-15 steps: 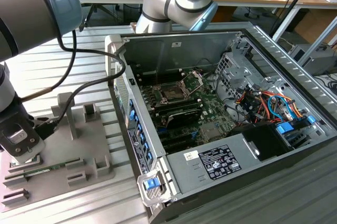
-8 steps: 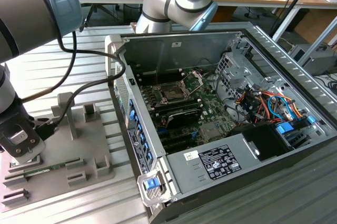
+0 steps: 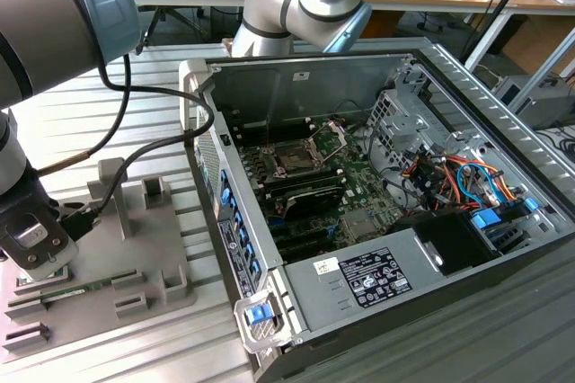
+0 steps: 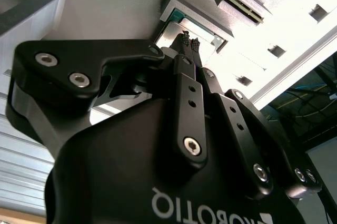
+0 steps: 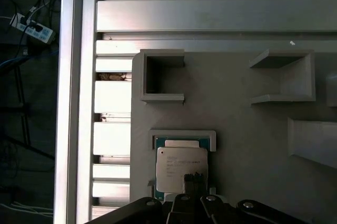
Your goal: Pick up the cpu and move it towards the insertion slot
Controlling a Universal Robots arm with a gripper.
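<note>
In the first wrist view the gripper (image 5: 195,177), fingers drawn together and holding nothing, hung directly over the cpu (image 5: 178,162), which lay flat in its nest on the grey fixture plate (image 5: 242,145), well apart from the insertion slot (image 3: 295,158) inside the computer case (image 3: 287,95).

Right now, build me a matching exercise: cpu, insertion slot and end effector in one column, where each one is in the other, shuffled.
Things:
1. cpu
2. insertion slot
3. end effector

Places:
A. on the green board inside the open computer case
B. close above the chip, fingers shut
C. lying flat in a recess of the gray holder plate

Pairs: 1-C, 2-A, 3-B
</note>
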